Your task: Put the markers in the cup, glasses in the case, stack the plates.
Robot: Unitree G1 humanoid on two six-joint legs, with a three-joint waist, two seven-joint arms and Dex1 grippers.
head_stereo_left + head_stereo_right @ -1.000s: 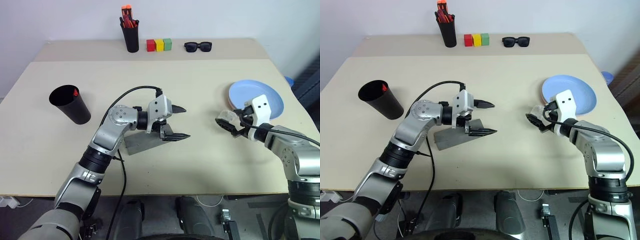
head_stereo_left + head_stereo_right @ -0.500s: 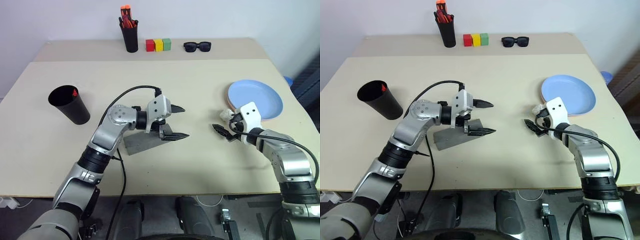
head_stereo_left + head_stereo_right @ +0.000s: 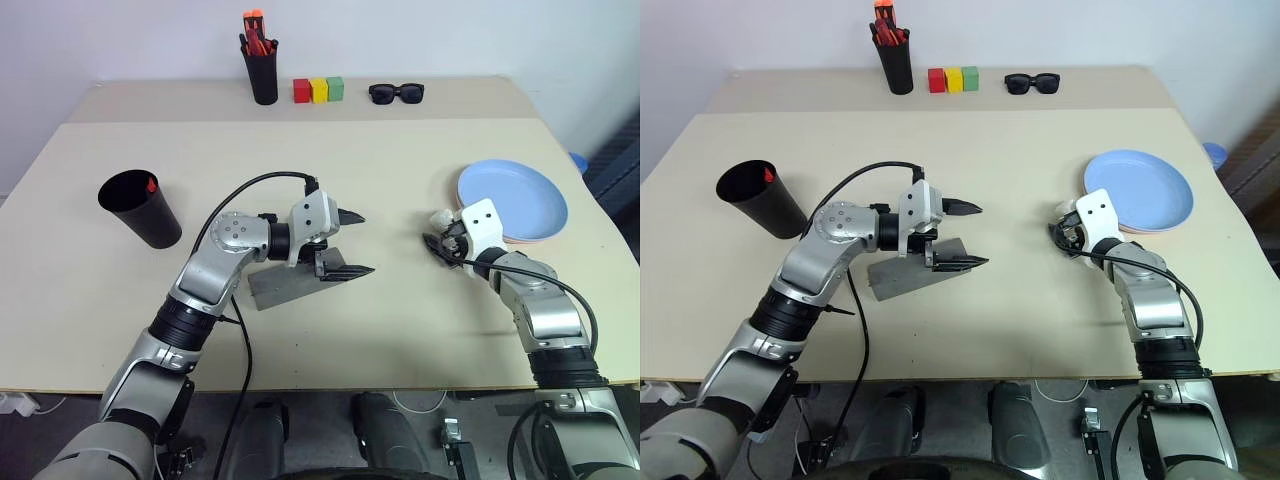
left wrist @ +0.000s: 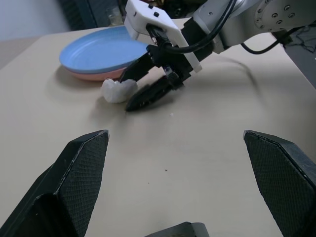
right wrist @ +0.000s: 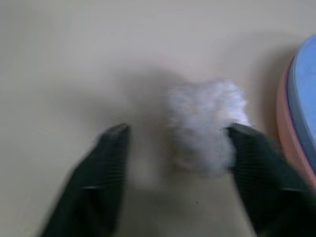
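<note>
At the table's (image 3: 400, 160) right edge the light blue plate (image 3: 520, 190) is sitting on top of the salmon pink plate (image 4: 94, 75), so that pair of two is looking stacked already. Just beside their near rim one white crumpled wad (image 5: 207, 123) is lying on the tabletop, and the right gripper (image 3: 432, 243) is reaching low over it, its fingers partly apart and standing either side of the wad, one touching it and the other showing a gap; it seems to be going for this stray lump, not for any task item. Well apart, at the middle, the one grey case (image 3: 280, 288) is lying flat, with the left gripper (image 3: 366, 242) hovering over its end, jaws spread wide and holding nothing, probably waiting to steady it. Whether the glasses are inside cannot be told. Farther left, the one black cup (image 3: 145, 220) is standing upright, showing a single red marker tip (image 3: 151, 184) inside. Along the back are lining up one pen holder (image 3: 262, 72), three coloured blocks (image 3: 318, 90) and one pair of sunglasses (image 3: 396, 93).
</note>
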